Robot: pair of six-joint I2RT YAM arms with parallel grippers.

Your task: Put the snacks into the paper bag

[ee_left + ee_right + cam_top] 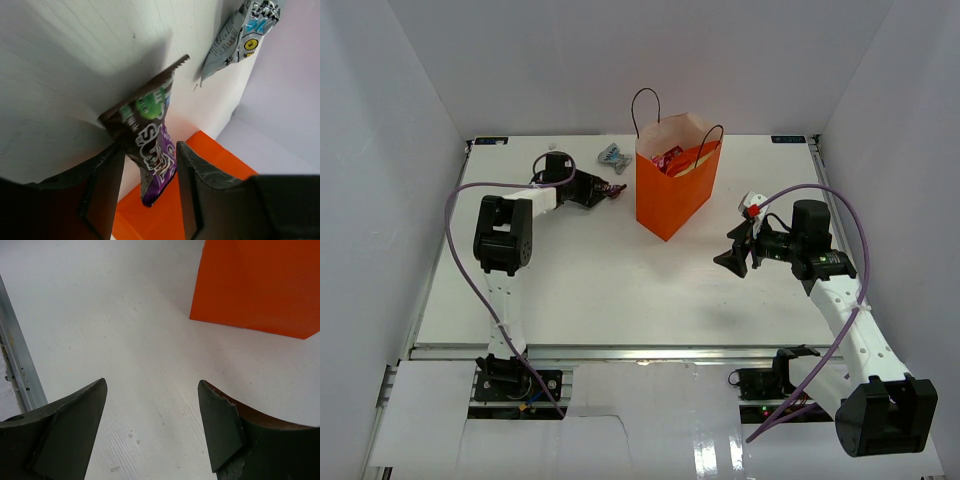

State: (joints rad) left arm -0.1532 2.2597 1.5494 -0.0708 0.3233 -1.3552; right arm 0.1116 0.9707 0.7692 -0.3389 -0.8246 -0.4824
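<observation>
Left claw (148, 170) brackets a brown candy bar (150, 135) just left of the paper bag (670, 195); whether it is clamped I cannot tell. Right claw (151, 390), right of the bag, gapes empty over the desk (600, 280). Red packets (670, 158) already sit inside; the bar and a silvery-blue wrapper (613, 153) left of the bag remain.

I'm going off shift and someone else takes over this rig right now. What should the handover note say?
Left hand: fingers on either side of a brown and purple candy bar, just left of the orange paper bag. The views do not show whether the grip is closed.
Right hand: open and empty, over the table to the right of the bag.
Done: red-wrapped snacks show inside the bag.
Left: bag the candy bar, then the silvery-blue wrapper lying on the table beyond the left hand.
</observation>
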